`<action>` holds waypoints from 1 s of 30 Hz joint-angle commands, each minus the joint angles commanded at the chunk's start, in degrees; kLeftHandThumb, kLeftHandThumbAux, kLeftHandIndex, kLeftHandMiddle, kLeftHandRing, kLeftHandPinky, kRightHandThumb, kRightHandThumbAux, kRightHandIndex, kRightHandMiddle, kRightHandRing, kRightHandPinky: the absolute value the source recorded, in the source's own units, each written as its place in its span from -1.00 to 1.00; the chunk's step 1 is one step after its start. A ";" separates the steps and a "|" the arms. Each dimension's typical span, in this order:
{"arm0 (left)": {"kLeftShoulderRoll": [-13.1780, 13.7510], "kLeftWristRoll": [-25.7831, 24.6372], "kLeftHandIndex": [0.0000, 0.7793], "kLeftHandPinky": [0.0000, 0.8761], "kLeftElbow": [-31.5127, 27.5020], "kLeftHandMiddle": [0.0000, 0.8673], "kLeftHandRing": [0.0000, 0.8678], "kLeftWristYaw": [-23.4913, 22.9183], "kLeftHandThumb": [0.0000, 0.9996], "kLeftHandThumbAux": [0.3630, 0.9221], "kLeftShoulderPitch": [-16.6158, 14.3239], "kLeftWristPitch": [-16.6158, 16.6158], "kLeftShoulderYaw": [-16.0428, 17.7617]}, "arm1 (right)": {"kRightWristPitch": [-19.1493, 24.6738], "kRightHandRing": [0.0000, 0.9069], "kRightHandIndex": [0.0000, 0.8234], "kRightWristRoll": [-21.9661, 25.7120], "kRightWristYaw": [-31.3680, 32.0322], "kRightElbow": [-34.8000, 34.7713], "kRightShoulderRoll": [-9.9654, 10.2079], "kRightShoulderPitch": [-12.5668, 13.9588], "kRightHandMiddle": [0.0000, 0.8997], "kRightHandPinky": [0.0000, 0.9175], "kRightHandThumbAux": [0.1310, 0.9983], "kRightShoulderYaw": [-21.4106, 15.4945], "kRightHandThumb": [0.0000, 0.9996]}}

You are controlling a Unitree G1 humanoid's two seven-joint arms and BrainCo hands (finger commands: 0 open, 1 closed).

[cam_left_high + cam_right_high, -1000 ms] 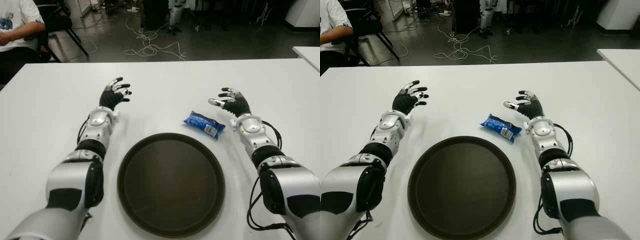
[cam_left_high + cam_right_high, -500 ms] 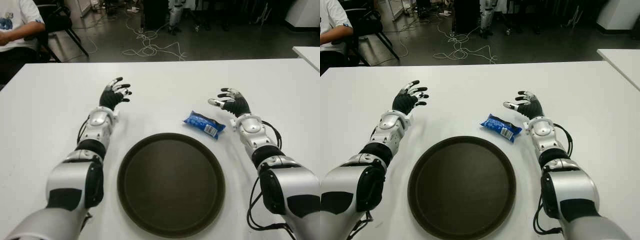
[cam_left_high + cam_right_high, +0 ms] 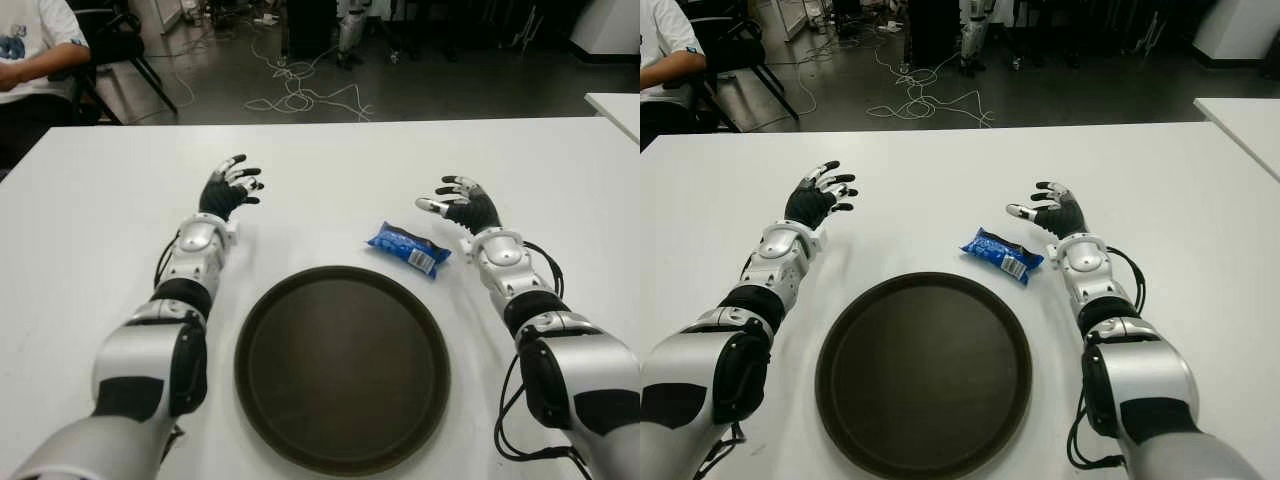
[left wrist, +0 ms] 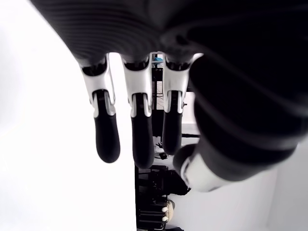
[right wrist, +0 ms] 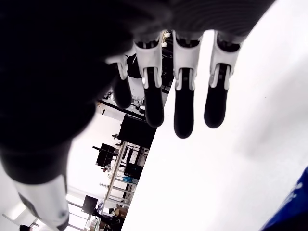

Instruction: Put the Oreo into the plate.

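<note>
Black-fingered and silver-cased, the right robot hand (image 3: 462, 203) shows over the white worktop (image 3: 330, 170) with its fingers (image 5: 184, 107) spread and loosely bent, holding nothing. Just beside it, toward the robot's left and a little nearer the body, lies the Oreo (image 3: 408, 248), a blue packet flat on the worktop and set at a slant, apart from the fingertips. The left robot hand (image 3: 229, 188) shows farther off on the left side, its fingers (image 4: 107, 126) likewise apart and empty. Between the two forearms, close in front of the robot, sits the plate (image 3: 262, 318), round, dark brown and bare; the packet lies just beyond its far right rim, not on it. Past the worktop's far edge, cables (image 3: 300, 95) sprawl on the dark floor, and a seated person (image 3: 32, 50) shows at the far left.
</note>
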 joint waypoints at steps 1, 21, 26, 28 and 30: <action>0.01 0.03 -0.61 0.01 -0.01 -0.32 -0.19 0.01 -0.49 0.56 0.01 -0.04 -0.03 | -0.11 -0.27 -0.46 0.00 -0.01 -0.01 0.00 0.03 -0.35 -0.18 0.40 -0.01 -1.00; 0.07 0.06 -0.61 -0.01 -0.15 -0.31 -0.20 0.01 -0.50 0.64 0.13 -0.16 -0.10 | -7.81 -0.26 -0.44 -3.95 -6.80 -2.08 -0.18 1.43 -0.33 -0.22 0.40 2.82 -1.00; 0.17 -0.01 -0.60 -0.03 -0.15 -0.32 -0.20 -0.07 -0.52 0.62 0.20 -0.11 -0.04 | -18.41 -0.29 -0.43 -13.33 -19.19 -5.13 -1.20 3.31 -0.36 -0.26 0.44 9.75 -1.00; 0.24 0.08 -0.60 -0.02 -0.16 -0.32 -0.20 -0.16 -0.53 0.63 0.24 -0.14 -0.12 | -21.04 -0.31 -0.43 -18.07 -24.78 -5.41 -2.57 3.64 -0.38 -0.27 0.47 13.02 -1.00; 0.30 0.15 -0.58 0.00 -0.17 -0.31 -0.18 -0.24 -0.52 0.56 0.27 -0.13 -0.20 | -22.23 -0.35 -0.47 -21.37 -28.87 -5.61 -3.30 3.82 -0.42 -0.30 0.49 15.36 -1.00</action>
